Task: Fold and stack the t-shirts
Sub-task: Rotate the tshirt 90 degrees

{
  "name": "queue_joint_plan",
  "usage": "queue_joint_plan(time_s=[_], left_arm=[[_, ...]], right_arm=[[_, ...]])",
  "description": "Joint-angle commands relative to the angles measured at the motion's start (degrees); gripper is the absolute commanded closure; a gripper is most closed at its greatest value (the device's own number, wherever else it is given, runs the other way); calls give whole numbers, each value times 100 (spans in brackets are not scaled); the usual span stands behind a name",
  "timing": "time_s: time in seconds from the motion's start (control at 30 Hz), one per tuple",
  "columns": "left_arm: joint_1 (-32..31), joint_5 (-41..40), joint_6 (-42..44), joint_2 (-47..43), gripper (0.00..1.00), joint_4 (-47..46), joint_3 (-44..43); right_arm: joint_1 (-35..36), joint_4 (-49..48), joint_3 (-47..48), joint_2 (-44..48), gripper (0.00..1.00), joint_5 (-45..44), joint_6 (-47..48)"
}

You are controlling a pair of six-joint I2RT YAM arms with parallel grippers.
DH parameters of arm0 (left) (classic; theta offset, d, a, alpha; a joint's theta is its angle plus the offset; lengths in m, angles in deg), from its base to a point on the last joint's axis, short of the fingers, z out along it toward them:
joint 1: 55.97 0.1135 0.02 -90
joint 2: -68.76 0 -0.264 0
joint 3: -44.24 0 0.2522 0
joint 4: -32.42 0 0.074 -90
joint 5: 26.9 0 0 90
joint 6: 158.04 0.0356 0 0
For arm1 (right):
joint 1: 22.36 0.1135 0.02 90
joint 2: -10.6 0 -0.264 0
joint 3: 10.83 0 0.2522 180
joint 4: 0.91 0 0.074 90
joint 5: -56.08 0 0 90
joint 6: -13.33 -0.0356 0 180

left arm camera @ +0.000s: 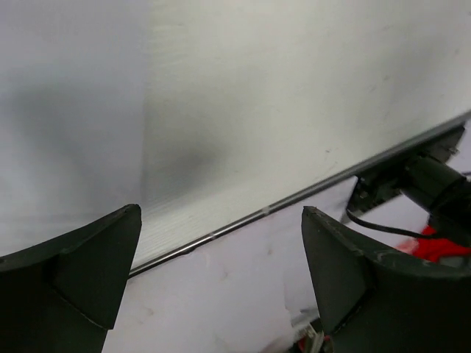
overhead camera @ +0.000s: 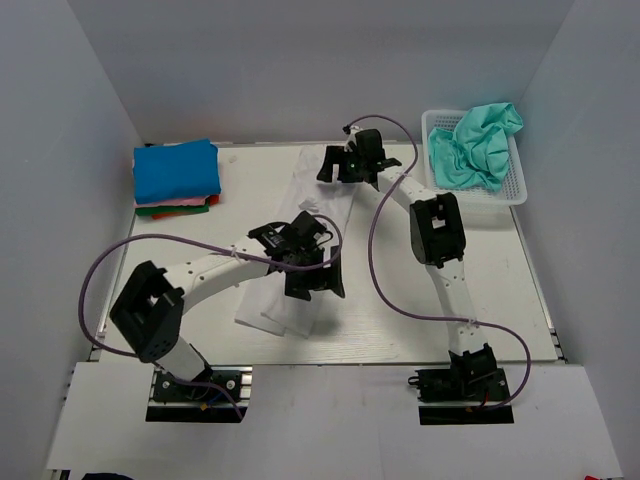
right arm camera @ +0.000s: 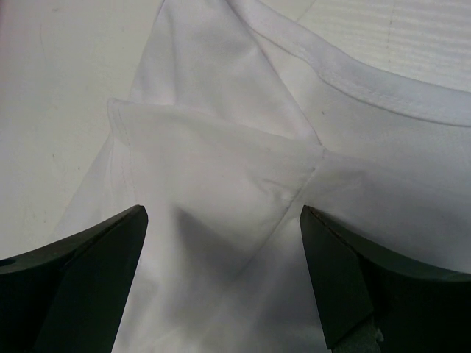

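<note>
Left jaws: spread fully, gripping nothing. Hangs over the near half of the white t-shirt (overhead camera: 264, 300). From its own camera, flat white surface, the cloth's edge at left, a metal edge strip (left arm camera: 221, 234), and a black mount (left arm camera: 379, 187) and something red past it. Right jaws: also spread fully, nothing gripped. Hovers just above the far end of the same shirt. Between the tips, a folded-in sleeve and the collar hem; cannot tell any contact with the cloth. Lies as a long narrow strip down the middle of the counter (overhead camera: 400, 330), sides folded in, running far to near. Far left: folded stack (overhead camera: 177, 172) of t-shirts, blue on top, with pink, green and red edges beneath, well apart from the strip. Far right corner: white mesh basket (overhead camera: 480, 198) with a crumpled teal t-shirt (overhead camera: 478, 145) inside, heaped above the rim.
</note>
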Motion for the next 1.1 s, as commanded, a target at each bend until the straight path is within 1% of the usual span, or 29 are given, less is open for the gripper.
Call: queue_joint_plan(time_s=[0.0,0.07,0.13,0.17,0.27,0.37,0.53,0.57,0.6,0.63,0.77,0.9,1.0,1.03,1.07], left_arm=[[79,-1056,277,-399,0,957,-190],[79,-1452,278,-399,0,1325,-261],[79,-1655,348,-399,0,1441,-261],[79,-1761,348,-399,0,1441,-113],[79,-1920,480,-233,0,1319,143],[79,-1982,532,119,0,1266,301],[79,-1982,655,497,0,1327,459],[79,-1895,656,497,0,1327,460],[79,-1789,656,550,0,1118,555],[79,-1510,717,550,0,1012,661],[1,-884,779,840,0,607,715],[-52,-77,717,1068,0,115,662],[-52,84,665,1121,0,-123,610],[-52,214,665,1121,0,-175,609],[-52,329,665,1182,0,-394,522]], right_arm=[[-7,767,-433,479,10,47,441],[-7,1003,-373,804,10,-118,643],[2,1136,-390,972,10,-198,880],[11,1215,-407,1217,10,-251,925],[72,1487,-662,1543,10,-225,1057],[125,2180,-890,1763,10,-540,1136],[195,2481,-1304,1782,10,-664,1136],[204,2525,-1304,1755,10,-656,1153],[256,2534,-1226,1633,10,-621,1162],[257,2604,-1173,1580,10,-612,1145],[310,2578,-935,1255,10,-577,1136],[257,2482,-453,877,10,-673,917],[204,2394,-74,526,10,-971,837],[169,2402,31,281,10,-1024,846],[178,2350,293,218,10,-1051,829]])
